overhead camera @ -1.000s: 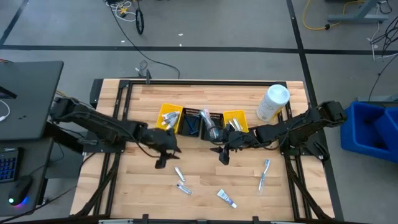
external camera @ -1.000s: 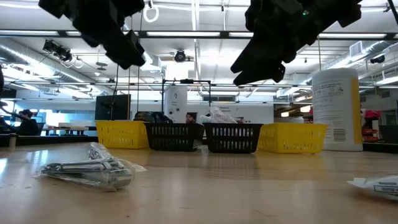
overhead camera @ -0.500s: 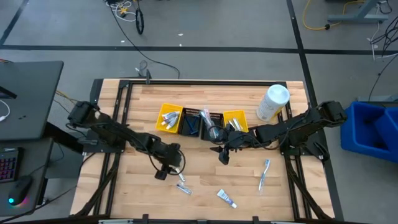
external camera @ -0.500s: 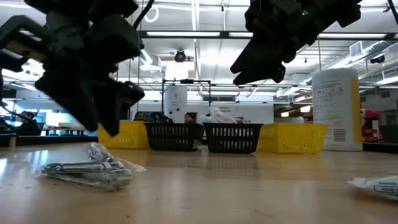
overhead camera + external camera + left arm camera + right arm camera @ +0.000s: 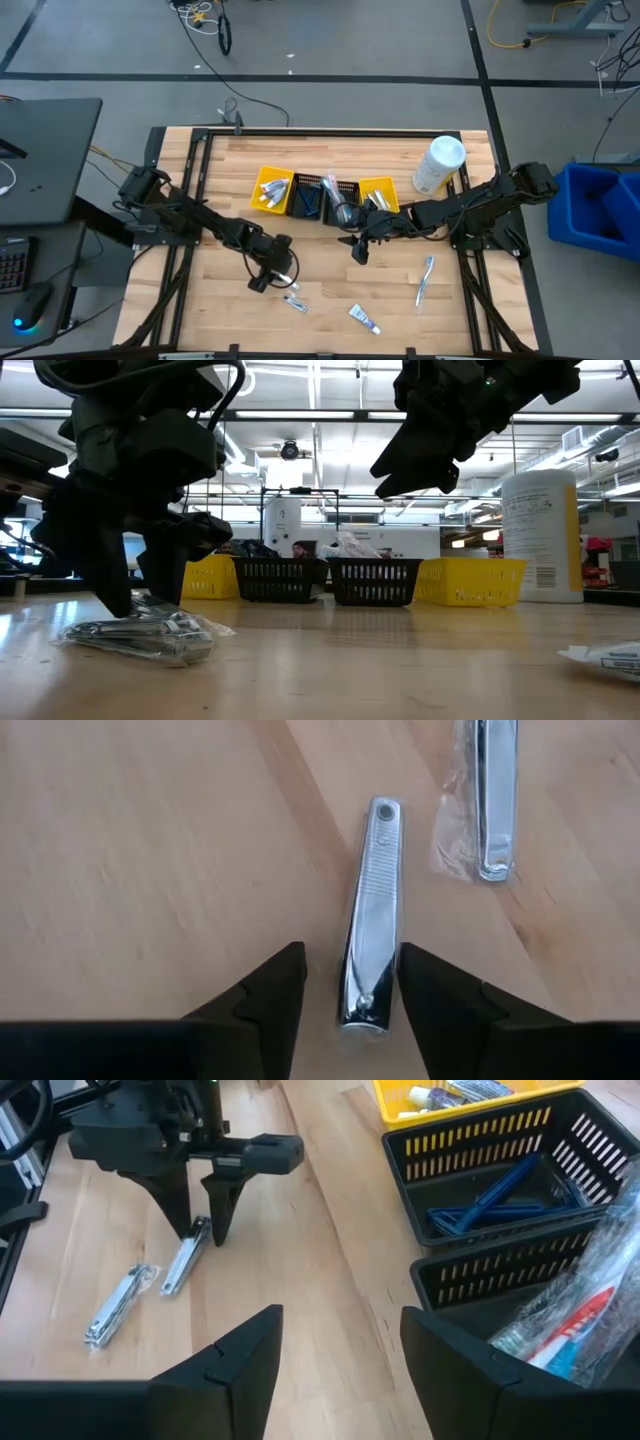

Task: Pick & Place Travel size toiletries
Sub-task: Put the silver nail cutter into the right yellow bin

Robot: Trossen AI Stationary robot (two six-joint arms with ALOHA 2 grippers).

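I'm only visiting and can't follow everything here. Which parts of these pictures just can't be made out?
- High view: the left gripper covers the shiny metal nail clipper, which shows between its open fingers in the left wrist view.
- Low view: the white packet is cut by the picture's edge.
- Right wrist view: the clear bag with a red item runs past the edge; the right gripper hangs open and empty.

The left gripper stands at nine o'clock, its dark fingers spread and planted on the table either side of a wrapped metal nail clipper. The right gripper hangs at one o'clock, clear of the wood. Across the middle sits a row of baskets: yellow, black, black, yellow. A white bottle stands at three o'clock. A wrapped packet lies at four o'clock.
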